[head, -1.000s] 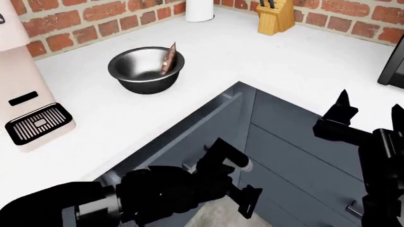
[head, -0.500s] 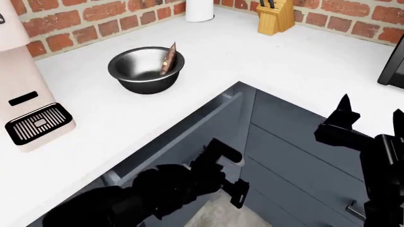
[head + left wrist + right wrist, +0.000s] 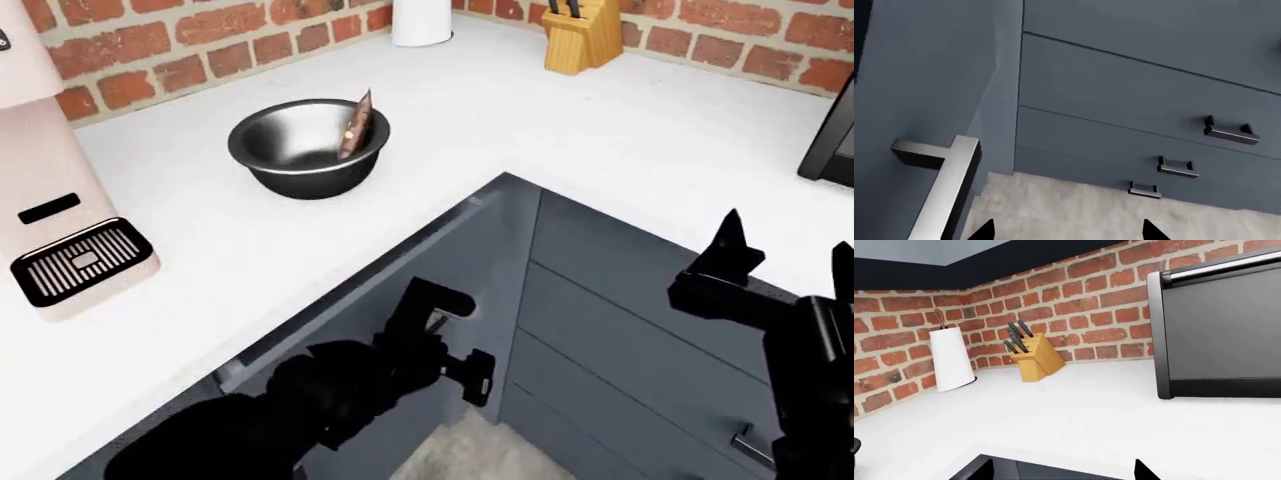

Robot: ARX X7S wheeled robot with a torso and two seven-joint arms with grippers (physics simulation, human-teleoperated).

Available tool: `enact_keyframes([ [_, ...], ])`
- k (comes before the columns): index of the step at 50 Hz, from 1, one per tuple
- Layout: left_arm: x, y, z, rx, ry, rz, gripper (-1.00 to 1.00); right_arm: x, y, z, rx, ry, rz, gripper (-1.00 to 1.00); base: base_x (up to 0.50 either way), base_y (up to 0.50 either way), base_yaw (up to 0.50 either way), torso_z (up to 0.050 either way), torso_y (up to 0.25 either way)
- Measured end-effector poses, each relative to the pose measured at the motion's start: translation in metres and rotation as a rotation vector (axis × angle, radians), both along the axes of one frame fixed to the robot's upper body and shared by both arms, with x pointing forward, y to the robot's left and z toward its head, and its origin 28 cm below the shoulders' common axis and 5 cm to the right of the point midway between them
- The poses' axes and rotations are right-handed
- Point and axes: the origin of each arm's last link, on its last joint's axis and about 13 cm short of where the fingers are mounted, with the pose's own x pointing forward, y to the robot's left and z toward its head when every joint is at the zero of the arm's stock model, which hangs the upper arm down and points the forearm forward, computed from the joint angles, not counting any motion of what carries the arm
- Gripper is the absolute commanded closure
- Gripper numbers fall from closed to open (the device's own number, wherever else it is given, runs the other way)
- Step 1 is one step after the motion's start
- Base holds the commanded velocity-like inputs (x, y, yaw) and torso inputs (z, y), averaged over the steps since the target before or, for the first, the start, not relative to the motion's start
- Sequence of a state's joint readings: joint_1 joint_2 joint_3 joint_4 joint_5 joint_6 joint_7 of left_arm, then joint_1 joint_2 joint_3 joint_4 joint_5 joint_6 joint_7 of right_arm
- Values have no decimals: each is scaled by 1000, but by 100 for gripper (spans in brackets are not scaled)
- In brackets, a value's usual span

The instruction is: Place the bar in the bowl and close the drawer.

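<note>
left wrist view: slate drawer (image 3: 927, 90) front fills near side, silver handle (image 3: 944, 185) just beside one fingertip; left gripper (image 3: 1066, 231) tips spread apart, nothing between; small drawer handles (image 3: 1231, 132) toward 3 o'clock.
head view: bar (image 3: 355, 125) leans upright inside bowl (image 3: 310, 146), at 11 o'clock from left gripper, well apart. left gripper against drawer front. right gripper (image 3: 787, 255) at 3 o'clock over counter (image 3: 614, 130), prongs apart.
right wrist view: knife block (image 3: 1034, 356), paper roll (image 3: 951, 360), dark appliance (image 3: 1221, 330); right gripper tips apart, empty.
</note>
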State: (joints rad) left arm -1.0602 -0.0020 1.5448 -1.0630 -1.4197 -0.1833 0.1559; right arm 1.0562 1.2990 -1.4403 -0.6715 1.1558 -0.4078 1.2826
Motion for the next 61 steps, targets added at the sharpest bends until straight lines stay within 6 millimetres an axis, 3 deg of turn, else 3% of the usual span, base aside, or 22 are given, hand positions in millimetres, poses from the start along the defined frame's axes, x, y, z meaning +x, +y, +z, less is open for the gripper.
enact_keyframes([
  [34, 10, 37, -9, 40, -9, 382, -100, -6, 1, 0, 0, -14, 5, -100, 0, 0, 0, 0, 0],
  [43, 10, 40, -9, -65, 29, 489, -100, -7, 2, 1, -2, -17, 10, -100, 0, 0, 6, 0, 0],
  [61, 9, 47, -11, -31, 7, 451, -100, -7, 4, 2, -6, -21, 24, -100, 8, 2, 15, 0, 0],
])
